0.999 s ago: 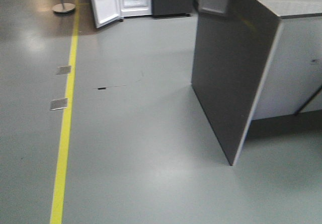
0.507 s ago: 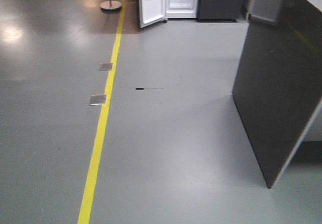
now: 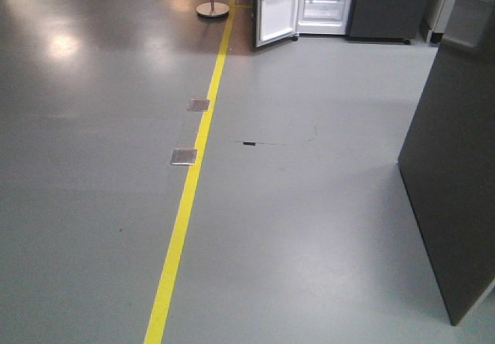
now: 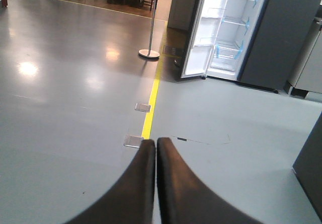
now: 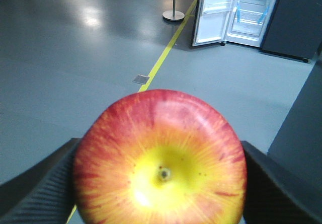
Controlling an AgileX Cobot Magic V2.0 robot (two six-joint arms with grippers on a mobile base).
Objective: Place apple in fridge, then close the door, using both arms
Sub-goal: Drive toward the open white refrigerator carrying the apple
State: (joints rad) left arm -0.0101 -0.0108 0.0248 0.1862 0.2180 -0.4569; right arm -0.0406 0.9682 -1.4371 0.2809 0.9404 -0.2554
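Note:
The red and yellow apple (image 5: 160, 133) fills the right wrist view, and my right gripper (image 5: 160, 151) is shut on it, one black finger on each side. My left gripper (image 4: 156, 142) is shut with nothing in it and hangs above the grey floor. Far ahead the fridge (image 3: 326, 0) stands open, showing white lining, shelves and blue tape. Its door (image 3: 277, 8) is swung out to the left. The fridge (image 4: 235, 32) and door (image 4: 200, 38) also show in the left wrist view, and the fridge (image 5: 251, 10) in the right wrist view. Neither arm appears in the front view.
A yellow floor line (image 3: 193, 189) runs toward the fridge, with two metal floor plates (image 3: 184, 156) beside it. A chrome pole base (image 3: 212, 8) stands left of the door. A dark counter side panel (image 3: 456, 174) rises at the right. A dark grey closed panel (image 3: 387, 4) adjoins the fridge.
The front view has swung left. The fridge, the yellow line and the floor plates have shifted right in the frame. The counter has slid toward the right edge.

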